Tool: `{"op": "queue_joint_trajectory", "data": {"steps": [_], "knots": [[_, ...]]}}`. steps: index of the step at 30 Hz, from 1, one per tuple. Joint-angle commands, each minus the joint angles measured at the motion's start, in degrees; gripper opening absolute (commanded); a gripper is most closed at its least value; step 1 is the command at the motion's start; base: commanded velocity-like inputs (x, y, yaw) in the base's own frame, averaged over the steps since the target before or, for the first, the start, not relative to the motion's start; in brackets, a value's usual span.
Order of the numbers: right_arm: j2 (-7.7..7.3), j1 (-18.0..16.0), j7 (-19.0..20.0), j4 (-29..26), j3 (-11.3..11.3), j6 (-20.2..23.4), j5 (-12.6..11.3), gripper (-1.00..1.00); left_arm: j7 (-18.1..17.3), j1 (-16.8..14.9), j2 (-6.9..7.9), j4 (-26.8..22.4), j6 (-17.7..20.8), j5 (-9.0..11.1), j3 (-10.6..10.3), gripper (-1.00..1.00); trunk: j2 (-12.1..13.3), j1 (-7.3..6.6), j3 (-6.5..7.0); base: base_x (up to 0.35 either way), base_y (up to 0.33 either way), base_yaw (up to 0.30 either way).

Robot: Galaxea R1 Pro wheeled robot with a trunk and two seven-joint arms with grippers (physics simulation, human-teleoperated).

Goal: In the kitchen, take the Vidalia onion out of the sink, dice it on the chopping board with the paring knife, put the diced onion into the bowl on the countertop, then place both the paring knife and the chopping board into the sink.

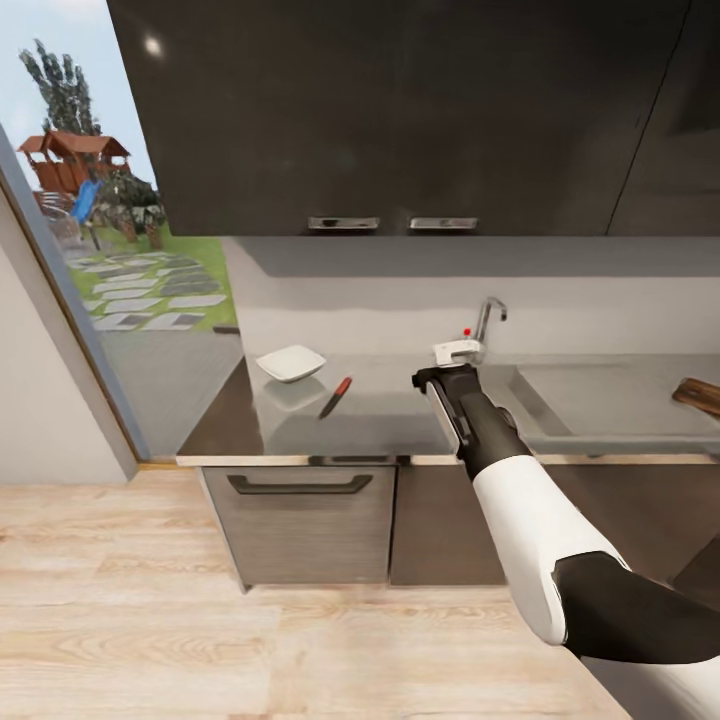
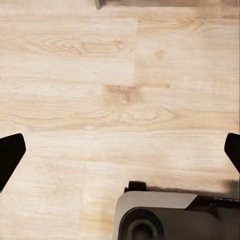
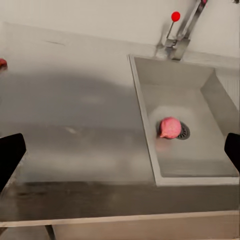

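We are facing the countertop (image 1: 380,420), reaching our right gripper (image 1: 455,352) out over it toward the sink (image 1: 610,405) at two o'clock, its fingers (image 3: 10,155) spread wide and holding nothing. The onion (image 3: 170,127) is sitting in the basin, touching the drain. The bowl (image 1: 291,362) is resting at eleven o'clock, the knife (image 1: 335,397) just beside it. The board (image 1: 700,394) is lying at three o'clock. Our left gripper (image 2: 120,155) is hanging over the floor (image 2: 100,90), fingers wide.
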Motion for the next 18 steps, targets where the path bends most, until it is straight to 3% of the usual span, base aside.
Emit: {"op": "queue_joint_trajectory", "data": {"steps": [1, 3, 10, 15, 18], "knots": [[0.01, -0.05, 0.54, -0.04, 0.08, 0.47, 0.59, 1.00, 0.10, -0.05, 0.01, 0.02, -0.18, 0.13, -0.05, 1.00, -0.12, 0.06, -0.13, 0.281, 0.176, 0.000], [0.01, -0.02, 3.73, -0.07, 0.03, 0.41, 0.79, 1.00, 0.06, -0.05, 0.19, -0.06, -0.11, 0.16, -0.05, 1.00, -0.12, 0.06, -0.13, 0.276, 0.187, 0.000], [0.01, 0.00, 5.76, -0.10, 0.00, -0.72, 0.96, 1.00, -0.03, -0.04, -0.01, 0.19, -0.20, 0.17, -0.22, 1.00, -0.12, 0.06, -0.13, 0.195, 0.121, 0.000], [0.01, 0.00, 6.22, 2.78, 0.07, -7.13, 0.80, 1.00, -0.14, -0.05, -0.05, 0.54, -0.21, 0.17, -0.38, 1.00, -0.12, 0.06, -0.13, 0.019, 0.010, 0.000], [0.01, 0.00, 6.25, 8.94, 0.08, -13.50, 0.84, 1.00, -0.16, -0.03, -0.06, 2.22, -0.19, 0.15, -0.36, 1.00, -0.12, 0.06, -0.13, 0.004, 0.002, 0.000]]}}
